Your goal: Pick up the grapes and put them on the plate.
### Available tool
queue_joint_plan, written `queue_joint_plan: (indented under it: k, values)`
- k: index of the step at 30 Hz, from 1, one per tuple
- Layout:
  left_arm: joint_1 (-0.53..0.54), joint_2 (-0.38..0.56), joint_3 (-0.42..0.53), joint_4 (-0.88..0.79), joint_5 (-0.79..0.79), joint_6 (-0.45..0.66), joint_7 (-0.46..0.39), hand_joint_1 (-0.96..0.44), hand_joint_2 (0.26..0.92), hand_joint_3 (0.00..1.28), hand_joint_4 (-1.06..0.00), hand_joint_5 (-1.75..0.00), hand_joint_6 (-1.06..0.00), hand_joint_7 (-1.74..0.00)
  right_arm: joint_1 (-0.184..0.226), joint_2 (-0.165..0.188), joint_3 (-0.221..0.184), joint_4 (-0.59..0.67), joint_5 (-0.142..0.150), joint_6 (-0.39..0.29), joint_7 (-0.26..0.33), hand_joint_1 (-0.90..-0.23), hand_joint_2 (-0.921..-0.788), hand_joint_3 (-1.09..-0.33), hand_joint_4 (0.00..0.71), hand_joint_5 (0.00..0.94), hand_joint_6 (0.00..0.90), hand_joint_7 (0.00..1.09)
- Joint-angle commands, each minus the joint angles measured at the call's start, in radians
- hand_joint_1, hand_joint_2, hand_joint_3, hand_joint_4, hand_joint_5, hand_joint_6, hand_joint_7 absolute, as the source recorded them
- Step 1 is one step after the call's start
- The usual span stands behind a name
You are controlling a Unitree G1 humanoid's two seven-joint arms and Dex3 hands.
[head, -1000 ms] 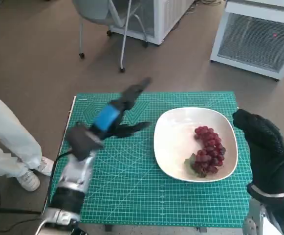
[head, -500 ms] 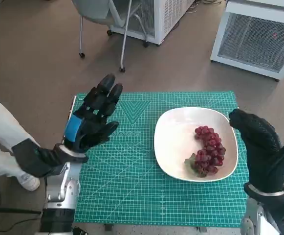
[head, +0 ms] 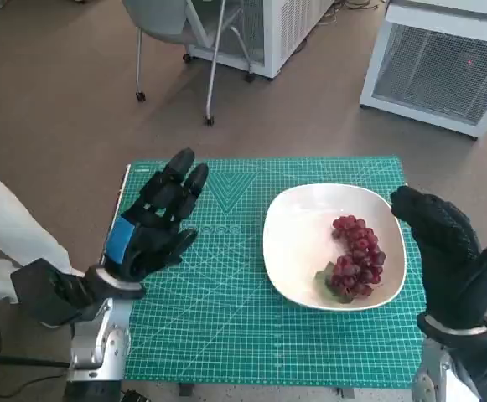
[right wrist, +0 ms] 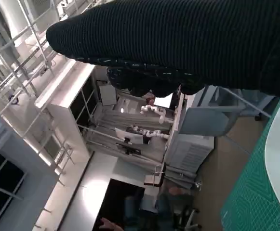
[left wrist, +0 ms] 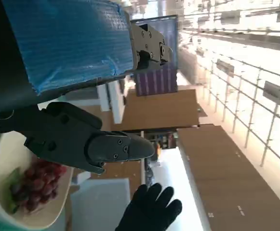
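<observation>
A bunch of dark red grapes (head: 357, 256) with a green leaf lies on the right half of the white plate (head: 297, 251), which sits on the green cutting mat. The grapes (left wrist: 33, 185) and plate (left wrist: 5, 149) also show in the left wrist view. My left hand (head: 151, 222) hovers above the mat's left part, fingers spread, holding nothing. My right hand (head: 448, 255), gloved, stands raised just right of the plate with fingers apart and empty; it shows as well in the left wrist view (left wrist: 152, 209).
The green mat (head: 235, 327) covers the small table. A chair (head: 184, 33) and white cabinets (head: 440, 59) stand on the floor beyond. A person's pale trouser leg (head: 8, 239) is at the left edge.
My left hand has drawn back from the mat's centre toward the left and turned, fingers now spread upward. The right hand stayed still. The grapes stay on the plate.
</observation>
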Motion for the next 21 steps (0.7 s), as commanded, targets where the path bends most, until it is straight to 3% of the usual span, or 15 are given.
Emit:
queue_joint_plan:
  k: [1, 21]
  values:
    - [0.027, 0.000, 0.003, -0.050, -0.007, 0.018, 0.002, -0.53, 0.921, 0.33, -0.07, 0.00, -0.22, -0.01, 0.023, 0.003, 0.002, -0.002, 0.006, 0.020, 0.000, -0.489, -0.921, -0.533, 0.532, 0.001, 0.189, 0.59]
    - [0.057, -0.038, 0.009, -0.084, -0.049, 0.021, -0.005, -0.49, 0.921, 0.27, -0.06, 0.00, -0.20, 0.00, 0.019, -0.009, -0.002, -0.009, 0.002, 0.032, 0.001, -0.490, -0.921, -0.530, 0.533, 0.001, 0.189, 0.59]
